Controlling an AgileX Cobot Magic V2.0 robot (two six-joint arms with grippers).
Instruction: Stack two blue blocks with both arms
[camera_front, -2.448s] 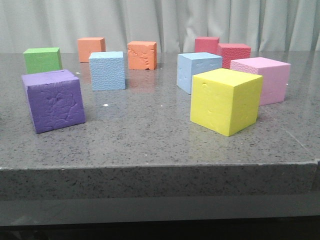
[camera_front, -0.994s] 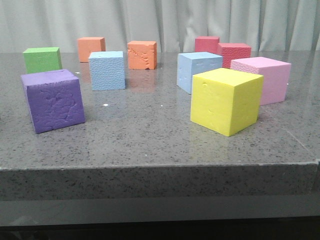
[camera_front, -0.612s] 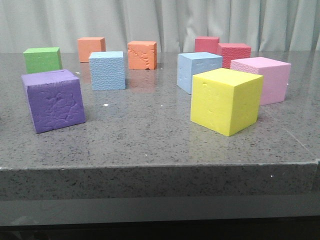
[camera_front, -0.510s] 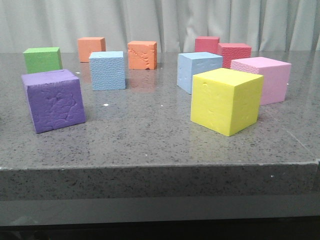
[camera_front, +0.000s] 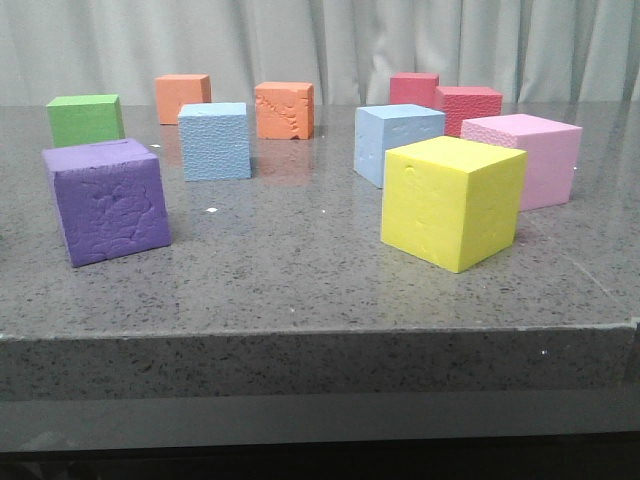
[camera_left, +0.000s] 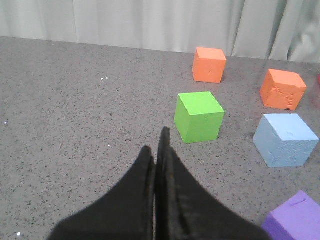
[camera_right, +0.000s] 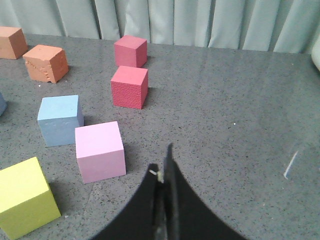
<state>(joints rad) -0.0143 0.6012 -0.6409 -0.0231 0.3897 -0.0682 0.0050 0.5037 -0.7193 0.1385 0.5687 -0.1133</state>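
Two light sky-blue foam cubes sit apart on the speckled grey stone table (camera_front: 300, 260): the pebbly-textured blue cube (camera_front: 214, 141) by the green foam cube (camera_front: 85, 118), the smoother blue cube (camera_front: 392, 140) behind the yellow foam cube (camera_front: 452, 201). The left black gripper (camera_left: 156, 150) and the right black gripper (camera_right: 162, 170) hover, apparently pressed closed, empty.

table (camera_front: 300, 290): grey speckled stone | on it: two blue blocks (camera_front: 214, 141) (camera_front: 397, 143), eight other cubes
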